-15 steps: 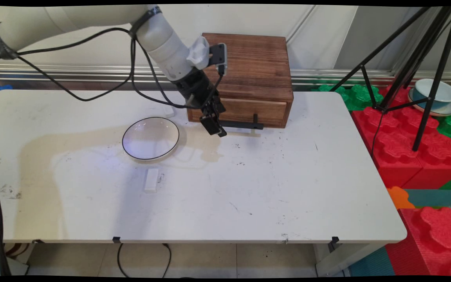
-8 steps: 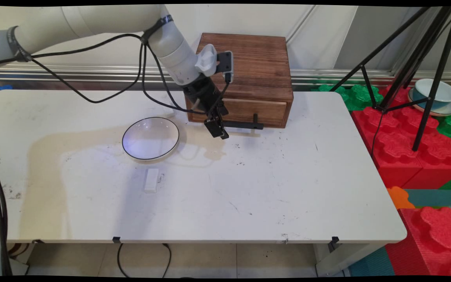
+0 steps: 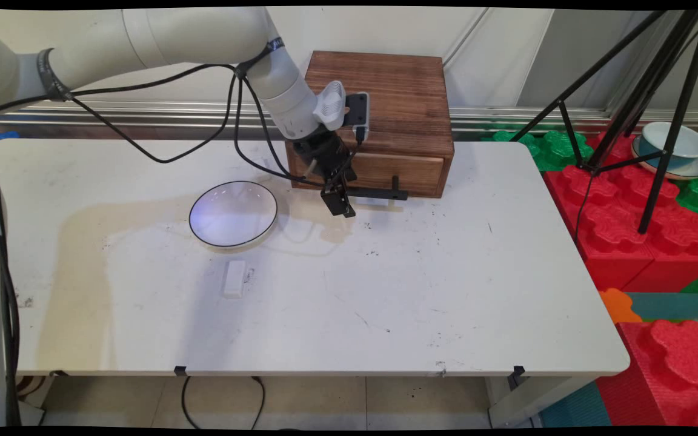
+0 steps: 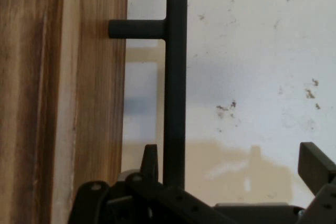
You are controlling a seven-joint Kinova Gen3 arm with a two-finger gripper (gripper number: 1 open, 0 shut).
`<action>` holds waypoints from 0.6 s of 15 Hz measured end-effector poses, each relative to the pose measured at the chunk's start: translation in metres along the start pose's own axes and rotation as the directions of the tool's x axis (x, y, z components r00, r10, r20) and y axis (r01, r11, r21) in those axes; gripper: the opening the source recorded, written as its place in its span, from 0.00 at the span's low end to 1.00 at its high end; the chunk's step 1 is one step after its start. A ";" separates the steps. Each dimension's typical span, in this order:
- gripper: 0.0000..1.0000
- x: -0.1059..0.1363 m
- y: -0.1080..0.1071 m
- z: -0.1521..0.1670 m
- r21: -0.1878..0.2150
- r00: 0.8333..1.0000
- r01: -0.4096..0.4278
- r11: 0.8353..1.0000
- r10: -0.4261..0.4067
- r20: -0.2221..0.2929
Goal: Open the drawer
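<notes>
Drawer handle [image 3: 379,194], a black bar standing off the front of the wooden drawer box [image 3: 385,115] on short posts, runs along the box's lower front at the far middle of the tabletop [image 3: 385,290]. The end effector [image 3: 338,204] sits at the handle's left end, angled down toward it. In the hand view the bar [image 4: 175,87] passes between the two fingers, one [image 4: 150,161] close by the bar on the wood side and the other [image 4: 316,167] well apart from it, so the end effector is spread wide and seems not to be touching the bar. Left of the box lies a white plate with a dark rim [image 3: 233,214], and nearer the front edge a small white block [image 3: 234,278].
</notes>
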 end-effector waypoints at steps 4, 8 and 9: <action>1.00 0.000 -0.004 0.011 0.004 1.000 -0.020 1.000 0.020 0.013; 1.00 0.000 -0.006 0.021 -0.002 0.999 -0.036 0.999 0.036 0.023; 1.00 0.000 -0.006 0.023 -0.004 0.999 -0.038 0.999 0.038 0.024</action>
